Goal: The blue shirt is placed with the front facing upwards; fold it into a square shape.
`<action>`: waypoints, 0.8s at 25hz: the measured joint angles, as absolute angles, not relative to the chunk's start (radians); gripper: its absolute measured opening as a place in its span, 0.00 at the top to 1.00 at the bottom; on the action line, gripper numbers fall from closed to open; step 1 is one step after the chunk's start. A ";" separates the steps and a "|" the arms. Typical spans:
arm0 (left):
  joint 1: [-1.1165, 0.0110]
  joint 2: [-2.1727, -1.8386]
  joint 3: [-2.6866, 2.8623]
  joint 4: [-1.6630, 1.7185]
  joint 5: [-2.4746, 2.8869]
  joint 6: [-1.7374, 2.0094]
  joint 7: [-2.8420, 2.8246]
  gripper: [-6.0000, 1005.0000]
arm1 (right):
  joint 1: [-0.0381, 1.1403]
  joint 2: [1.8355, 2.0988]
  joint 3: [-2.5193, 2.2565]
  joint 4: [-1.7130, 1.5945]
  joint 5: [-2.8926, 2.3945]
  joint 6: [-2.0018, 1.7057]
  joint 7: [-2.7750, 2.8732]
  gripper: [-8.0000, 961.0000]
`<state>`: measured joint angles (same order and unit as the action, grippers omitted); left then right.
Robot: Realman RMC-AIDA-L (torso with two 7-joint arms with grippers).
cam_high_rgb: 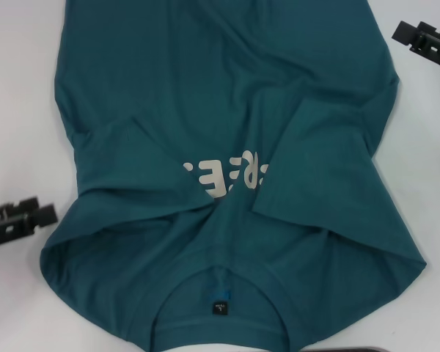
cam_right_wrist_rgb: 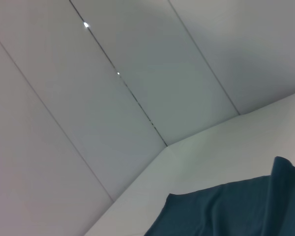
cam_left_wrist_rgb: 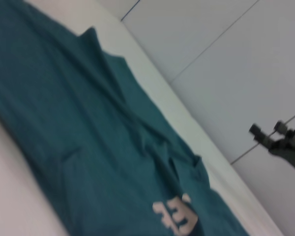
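Note:
The blue shirt (cam_high_rgb: 227,95) lies spread on the white table (cam_high_rgb: 15,110), with its round collar and dark neck label (cam_high_rgb: 218,304) at the near edge. Both sleeves are folded inward over parts of the pale lettering (cam_high_rgb: 216,176). A crease runs across the chest below the lettering. My left gripper (cam_high_rgb: 22,216) is open and empty, just off the shirt's left edge. My right gripper (cam_high_rgb: 418,37) is open and empty at the far right, apart from the shirt; it also shows in the left wrist view (cam_left_wrist_rgb: 268,130). The shirt also shows in both wrist views (cam_left_wrist_rgb: 88,137) (cam_right_wrist_rgb: 231,211).
Bare white table shows on both sides of the shirt (cam_high_rgb: 425,147). A dark rounded part (cam_high_rgb: 359,347) sits at the near edge. Pale wall panels (cam_right_wrist_rgb: 113,98) stand behind the table.

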<state>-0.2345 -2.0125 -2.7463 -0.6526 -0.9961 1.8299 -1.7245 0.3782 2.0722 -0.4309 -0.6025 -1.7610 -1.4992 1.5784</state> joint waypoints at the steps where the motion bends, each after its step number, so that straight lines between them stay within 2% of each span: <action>1: -0.226 -2.009 -2.748 -0.654 -0.986 1.836 -1.727 0.10 | 0.382 2.072 -0.431 -0.604 -1.762 -1.500 1.582 0.06; 7: -0.203 -2.009 -2.753 -0.687 -0.925 1.828 -1.767 0.10 | 0.405 2.072 -0.431 -0.604 -1.764 -1.497 1.600 0.06; 16: -0.253 -2.040 -2.742 -0.687 -0.815 1.758 -1.800 0.10 | 0.408 2.071 -0.426 -0.603 -1.764 -1.488 1.600 0.06; 20: -0.272 -2.044 -2.742 -0.686 -0.779 1.748 -1.803 0.10 | 0.407 2.071 -0.424 -0.602 -1.763 -1.488 1.600 0.06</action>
<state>-0.2718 -2.0445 -2.7423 -0.6862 -0.7792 1.7479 -1.8027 0.4065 2.0709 -0.4237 -0.6018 -1.7633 -1.4878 1.6000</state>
